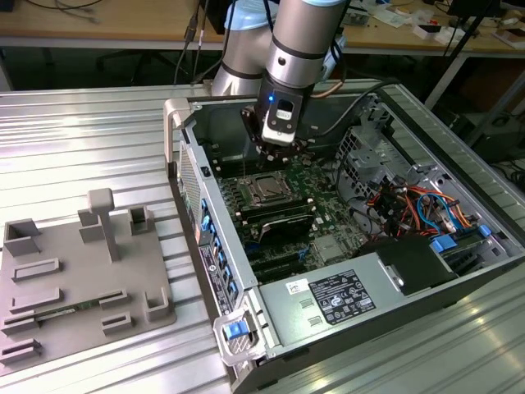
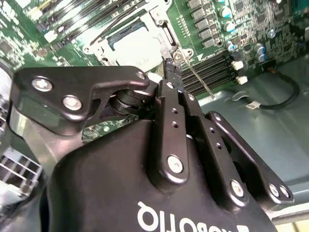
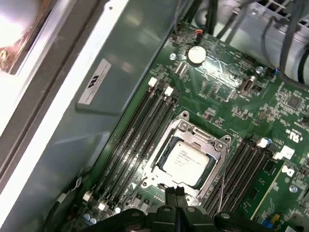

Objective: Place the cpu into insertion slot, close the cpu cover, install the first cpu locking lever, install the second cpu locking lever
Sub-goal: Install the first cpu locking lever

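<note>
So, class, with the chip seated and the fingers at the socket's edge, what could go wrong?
The shut fingers sit right by the thin locking lever; a slip might bend it or let it spring free. Memory slots flank the cpu closely, so a stray tip could scrape them. If the cpu cover sits unevenly over it, pressing may strain it.

Even room light, sheen on ribbed table (image 1: 82, 131), blown-out glare beyond case wall (image 3: 111, 72), dim inside it.
</note>
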